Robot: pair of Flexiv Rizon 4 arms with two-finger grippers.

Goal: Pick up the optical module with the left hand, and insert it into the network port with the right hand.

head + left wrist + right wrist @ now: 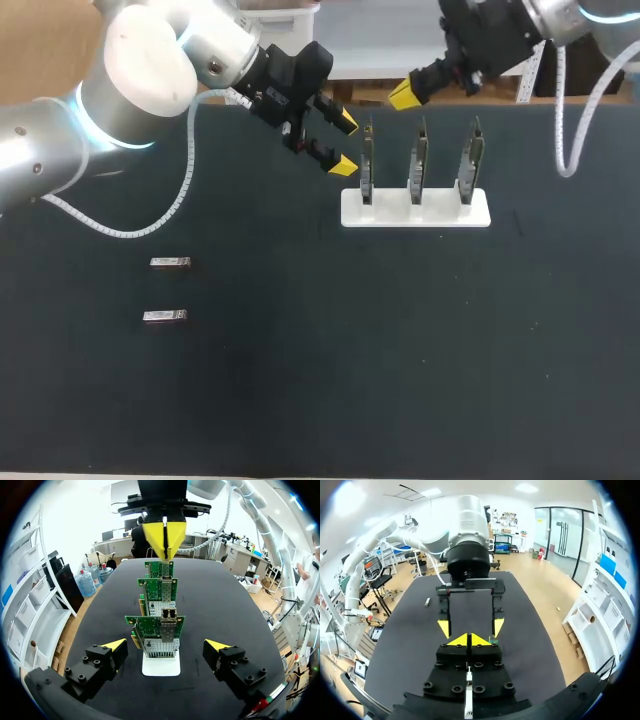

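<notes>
We have not yet begun the pick-up: the optical modules lie on the table, well apart from our left gripper, which is wide open beside the network cards. Our right gripper is pinched closed, empty. Next, we judge, the left must straddle one module.

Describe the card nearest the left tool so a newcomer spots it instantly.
On the dark table stands a white holder with three upright green cards in a row. It is the end card, beside the left tool's open yellow tips.

Optical module + 2nd module flat on surface, my left side; 3 port cards upright in white stand.
</notes>
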